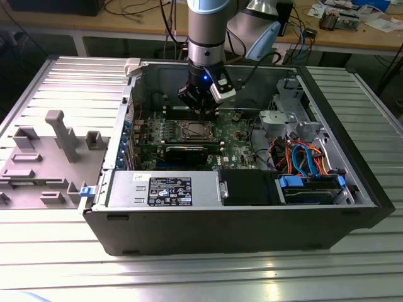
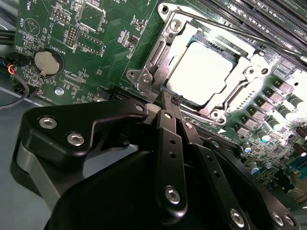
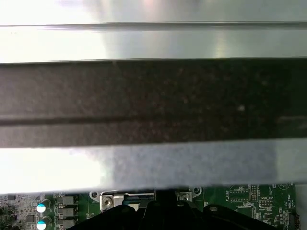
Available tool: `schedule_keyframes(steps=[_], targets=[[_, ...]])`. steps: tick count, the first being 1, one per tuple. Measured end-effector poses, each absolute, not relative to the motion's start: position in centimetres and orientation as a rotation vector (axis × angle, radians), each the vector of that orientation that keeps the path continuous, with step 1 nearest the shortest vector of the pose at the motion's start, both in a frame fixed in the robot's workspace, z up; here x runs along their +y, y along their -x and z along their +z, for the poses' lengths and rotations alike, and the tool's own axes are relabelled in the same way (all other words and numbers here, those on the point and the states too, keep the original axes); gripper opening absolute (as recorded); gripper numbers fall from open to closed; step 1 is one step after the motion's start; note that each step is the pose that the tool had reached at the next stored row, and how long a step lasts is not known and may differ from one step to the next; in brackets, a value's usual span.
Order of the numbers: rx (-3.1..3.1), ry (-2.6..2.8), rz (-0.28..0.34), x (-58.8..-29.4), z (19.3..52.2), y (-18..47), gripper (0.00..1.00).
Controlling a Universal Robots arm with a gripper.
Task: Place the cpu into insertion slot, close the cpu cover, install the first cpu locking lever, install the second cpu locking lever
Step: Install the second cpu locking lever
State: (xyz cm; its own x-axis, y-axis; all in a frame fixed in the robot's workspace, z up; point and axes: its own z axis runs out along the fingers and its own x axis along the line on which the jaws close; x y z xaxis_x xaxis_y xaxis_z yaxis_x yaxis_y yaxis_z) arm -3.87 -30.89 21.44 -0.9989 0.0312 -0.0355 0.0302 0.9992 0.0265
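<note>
The cpu [image 2: 206, 67] lies flat in the insertion slot [image 1: 194, 131], its pale metal top bright under the light. The silver cpu cover [image 2: 158, 52] lies down around it as a frame. A thin locking lever [image 2: 240, 32] runs along the socket's side by the memory slots. In the second wrist view my gripper [image 2: 166, 98] has its black fingers [image 2: 169, 139] together, with the tips at the socket's corner. In the exterior view my gripper [image 1: 203, 108] hangs just behind the socket, inside the open computer case [image 1: 352, 189].
A coin battery [image 2: 48, 61] and the memory slots [image 2: 268, 14] flank the socket. The power supply [image 1: 164, 189] and a drive bay with blue cables [image 1: 308, 182] line the case's front. A grey fixture tray [image 1: 44, 157] lies at the exterior view's left. The case wall [image 3: 153, 96] stands close.
</note>
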Motion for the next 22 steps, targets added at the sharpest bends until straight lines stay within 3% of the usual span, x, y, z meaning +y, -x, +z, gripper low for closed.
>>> schedule_keyframes(steps=[22], targets=[[3.105, -0.048, 0.040, -31.06, 22.07, 3.86, 0.11]])
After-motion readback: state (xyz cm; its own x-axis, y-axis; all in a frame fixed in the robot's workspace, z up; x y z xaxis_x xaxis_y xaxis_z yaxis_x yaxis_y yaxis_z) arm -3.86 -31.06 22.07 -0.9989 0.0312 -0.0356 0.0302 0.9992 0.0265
